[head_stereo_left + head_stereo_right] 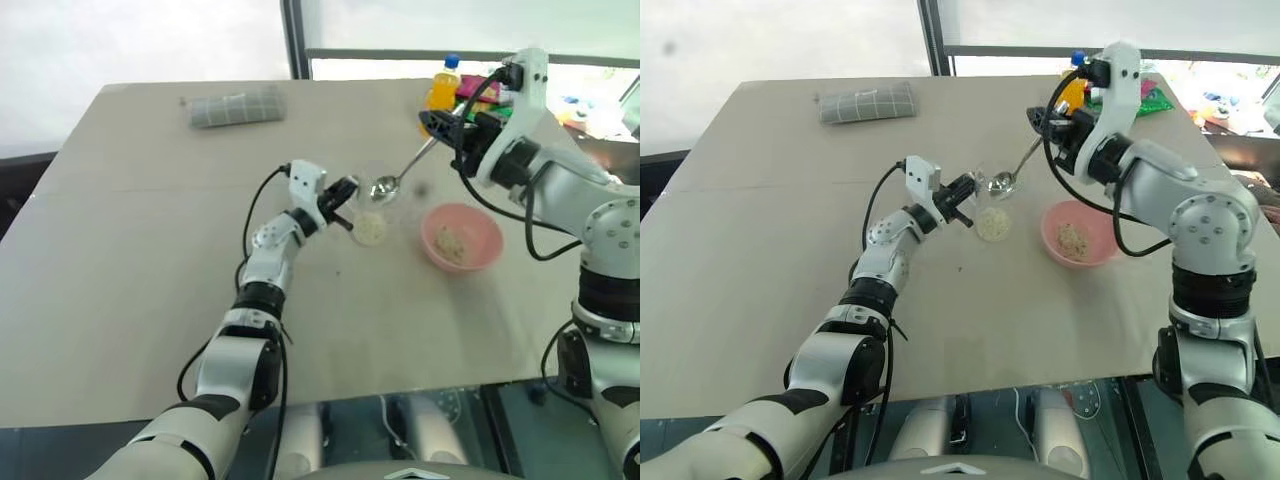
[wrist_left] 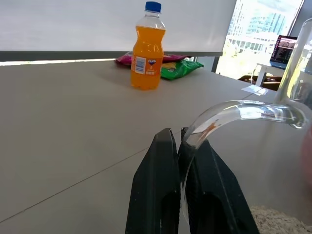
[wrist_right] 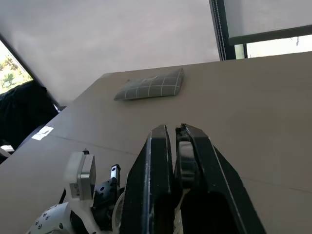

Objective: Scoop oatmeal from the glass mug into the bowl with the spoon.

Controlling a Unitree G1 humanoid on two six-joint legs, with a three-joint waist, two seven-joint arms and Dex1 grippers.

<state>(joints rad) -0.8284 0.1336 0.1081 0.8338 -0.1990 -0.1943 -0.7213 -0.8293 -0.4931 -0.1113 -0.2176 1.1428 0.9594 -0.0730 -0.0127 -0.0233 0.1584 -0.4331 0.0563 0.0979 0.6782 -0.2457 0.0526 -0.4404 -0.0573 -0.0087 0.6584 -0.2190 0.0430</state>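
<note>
Bright daylight comes in from the windows [image 1: 470, 30] behind the desk [image 1: 150, 250], which blow out to near white in the head views. The desk surface is evenly lit, with soft, faint shadows under the bowl [image 1: 461, 237]. In the left wrist view the orange bottle [image 2: 147, 48] is sharp, while the close glass mug [image 2: 273, 112] handle catches glare and blurs.
</note>
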